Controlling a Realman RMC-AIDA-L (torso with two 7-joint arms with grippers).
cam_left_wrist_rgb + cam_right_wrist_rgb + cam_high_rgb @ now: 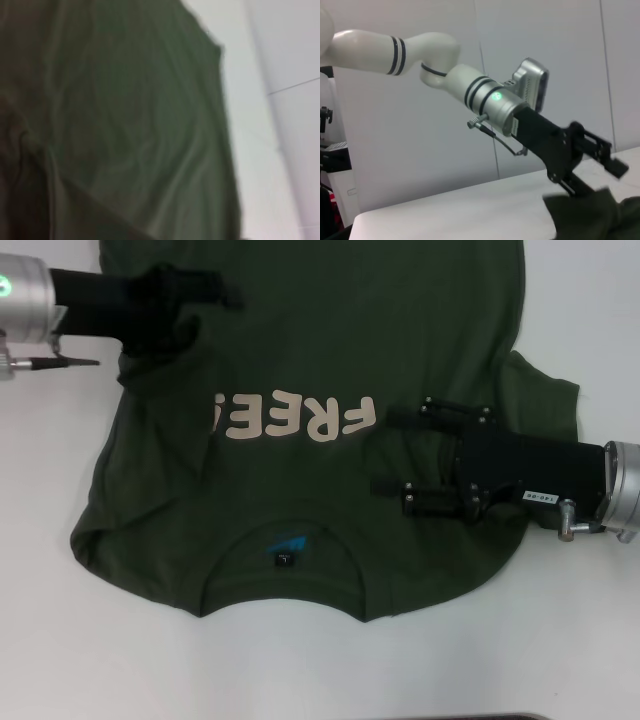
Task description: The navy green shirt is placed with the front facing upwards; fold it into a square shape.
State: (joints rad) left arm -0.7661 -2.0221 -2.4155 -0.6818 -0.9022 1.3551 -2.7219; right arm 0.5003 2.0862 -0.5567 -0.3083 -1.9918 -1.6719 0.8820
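My left tool (205,295) is open over the shirt (330,350) at its left edge on the table (60,640), while my right tool (390,452) hovers spread above the chest.

From the head camera I get even, bright overhead light; the white table (560,640) nearly washes out, and shadows around the navy green shirt (300,480) are faint. The left gripper (195,290) over its left edge smears with motion blur. My left wrist feed is soft and out of focus throughout.
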